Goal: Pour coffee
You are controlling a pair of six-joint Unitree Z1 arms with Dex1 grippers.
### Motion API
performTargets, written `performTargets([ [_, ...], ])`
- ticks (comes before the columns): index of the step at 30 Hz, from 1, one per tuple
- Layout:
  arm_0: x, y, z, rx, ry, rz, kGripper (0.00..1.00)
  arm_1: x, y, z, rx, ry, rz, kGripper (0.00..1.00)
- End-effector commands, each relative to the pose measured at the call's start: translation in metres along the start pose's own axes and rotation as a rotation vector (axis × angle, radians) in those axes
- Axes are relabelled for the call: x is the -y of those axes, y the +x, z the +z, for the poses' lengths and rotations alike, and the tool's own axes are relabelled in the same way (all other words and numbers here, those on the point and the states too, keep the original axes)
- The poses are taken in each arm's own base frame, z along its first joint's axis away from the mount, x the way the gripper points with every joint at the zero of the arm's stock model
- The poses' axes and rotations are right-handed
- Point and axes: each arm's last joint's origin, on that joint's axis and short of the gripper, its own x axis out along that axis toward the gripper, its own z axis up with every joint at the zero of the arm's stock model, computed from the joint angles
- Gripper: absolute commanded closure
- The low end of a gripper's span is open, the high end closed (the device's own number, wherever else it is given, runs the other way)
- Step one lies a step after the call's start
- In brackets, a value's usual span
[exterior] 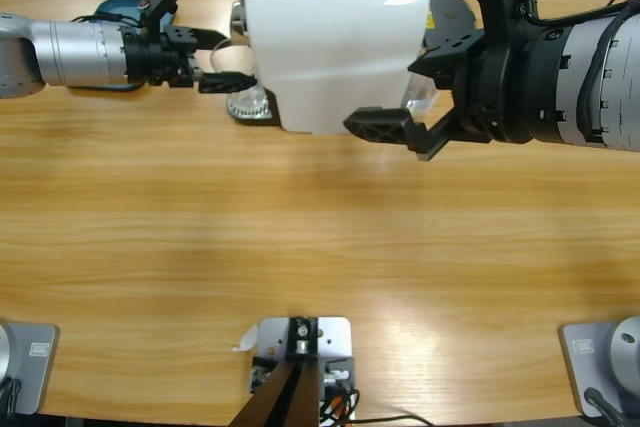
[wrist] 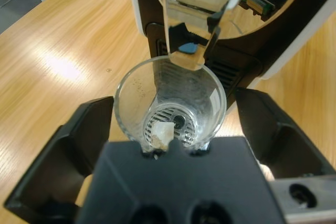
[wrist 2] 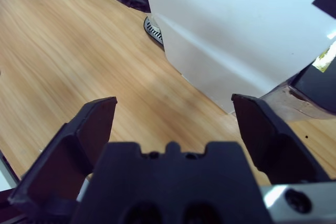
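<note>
A white coffee machine [exterior: 330,47] stands at the table's far middle. A clear glass [wrist: 210,103] sits upright on the machine's round metal drip grate [wrist: 181,121], under the spout [wrist: 184,35]. My left gripper [exterior: 228,59] reaches in from the left and stands open, one jaw on each side of the glass [wrist: 173,100]. Coffee is out of view: the grate shows through the glass's bottom. A small whitish scrap [wrist: 163,132] shows at the near base of the glass. My right gripper [exterior: 412,89] hangs open at the machine's right front corner [wrist 2: 236,35], with nothing between its jaws [wrist 2: 174,102].
A teal object [exterior: 120,9] lies behind the left arm at the table's far edge. A grey round thing [exterior: 450,12] sits behind the machine on the right. Bare wooden tabletop [exterior: 320,247] spreads across the whole front half.
</note>
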Motion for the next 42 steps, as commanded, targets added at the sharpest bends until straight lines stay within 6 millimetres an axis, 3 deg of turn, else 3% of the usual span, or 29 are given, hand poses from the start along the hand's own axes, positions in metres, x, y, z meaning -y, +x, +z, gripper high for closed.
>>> performTargets([
  [1, 0.007, -0.008, -0.016, -0.048, -0.047, -0.003, 0.004, 0.001, -0.001, -0.008, -0.018, -0.007, -0.01, 0.0],
  [9, 0.003, -0.048, -0.002, 0.016, -0.029, 0.087, 0.004, 0.002, -0.008, -0.006, 0.002, -0.005, -0.013, 0.0],
  [13, 0.027, -0.076, 0.009, 0.061, -0.002, 0.103, 0.004, 0.005, -0.025, 0.0, 0.042, -0.017, -0.046, 0.012],
  [14, 0.036, -0.086, 0.01, 0.071, 0.001, 0.11, 0.004, 0.008, -0.032, 0.004, 0.045, -0.012, -0.06, 0.104],
  [16, 0.053, -0.108, 0.014, 0.062, -0.016, 0.172, 0.004, 0.019, -0.049, 0.014, 0.014, 0.015, -0.098, 0.412],
  [18, 0.071, -0.133, 0.017, 0.034, -0.033, 0.26, 0.004, 0.031, -0.067, 0.027, 0.018, 0.073, -0.105, 0.58],
  [20, 0.083, -0.151, 0.018, -0.008, -0.096, 0.323, 0.004, 0.038, -0.073, 0.037, 0.048, 0.122, -0.079, 0.98],
  [25, 0.103, -0.169, 0.016, -0.159, -0.325, 0.385, 0.003, 0.062, -0.061, 0.077, 0.057, 0.166, -0.168, 1.0],
  [30, 0.112, -0.16, 0.018, -0.255, -0.335, 0.339, 0.004, 0.081, -0.033, 0.11, -0.006, 0.166, -0.174, 1.0],
  [36, 0.107, -0.151, 0.013, -0.297, -0.343, 0.329, 0.003, 0.09, 0.018, 0.118, -0.092, 0.176, -0.127, 1.0],
  [42, 0.104, -0.151, 0.011, -0.304, -0.356, 0.338, 0.004, 0.093, 0.035, 0.12, -0.115, 0.18, -0.127, 1.0],
])
